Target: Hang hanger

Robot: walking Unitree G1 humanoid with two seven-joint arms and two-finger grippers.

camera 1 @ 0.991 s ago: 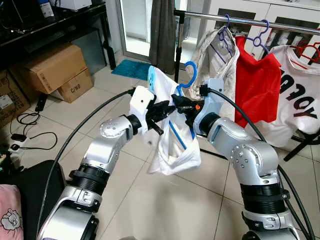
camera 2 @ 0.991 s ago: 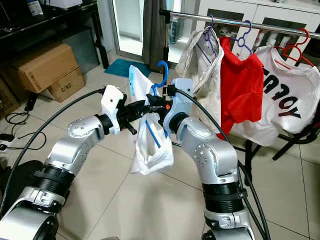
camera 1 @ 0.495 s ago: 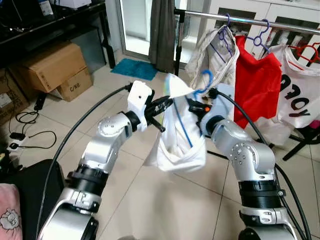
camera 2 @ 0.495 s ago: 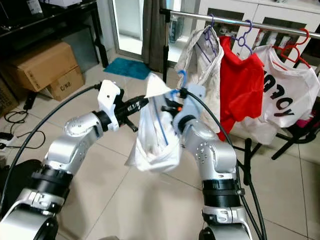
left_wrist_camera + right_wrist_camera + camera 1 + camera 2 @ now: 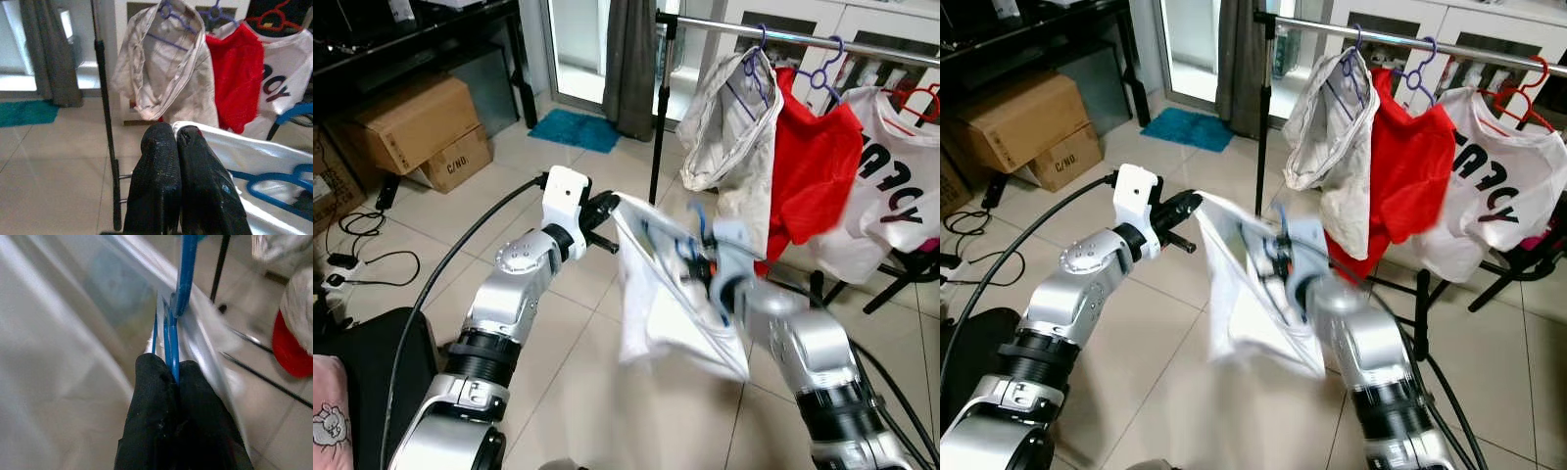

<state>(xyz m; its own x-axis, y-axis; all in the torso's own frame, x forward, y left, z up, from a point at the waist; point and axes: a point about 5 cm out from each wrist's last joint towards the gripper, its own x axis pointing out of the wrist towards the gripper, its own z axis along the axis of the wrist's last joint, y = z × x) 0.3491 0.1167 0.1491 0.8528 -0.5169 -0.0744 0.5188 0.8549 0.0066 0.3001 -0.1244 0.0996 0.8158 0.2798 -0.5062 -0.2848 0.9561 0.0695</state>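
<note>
Nearest the camera, mid-air above the tiled floor (image 5: pixel 578 392): right gripper (image 5: pixel 171 377) pressed together on the blue hanger (image 5: pixel 183 279), pinching its thin neck just under the hook. Only partly over that hanger, a white garment (image 5: pixel 666 304), motion-blurred in both eye views.

A little farther out, left gripper (image 5: pixel 175 142), fingers squeezed together on a corner of the same white garment, holding the cloth taut to the robot's left.

Judged by this: hanger only partly inside the garment, and hook not yet on the rail. Left to do, probably: working the hanger fully into the garment, carrying it on to the clothes rail (image 5: pixel 754 31), setting the hook over the bar near its left end, then letting go with both grippers.

Beyond, along the rail from its left end: beige shirt (image 5: pixel 734 117) on a purple hanger, red shirt (image 5: pixel 813 166) beside it, then a white T-shirt (image 5: pixel 891 186) on a red hanger. Printed across that T-shirt, dark block letters, tilted and folded; hard to read with certainty.

Farthest left, under the black desk (image 5: pixel 421 49): cardboard boxes (image 5: pixel 411 127), the lower one stamped "C/NO." on its side. Teal mat (image 5: pixel 576 130) by the doorway.
</note>
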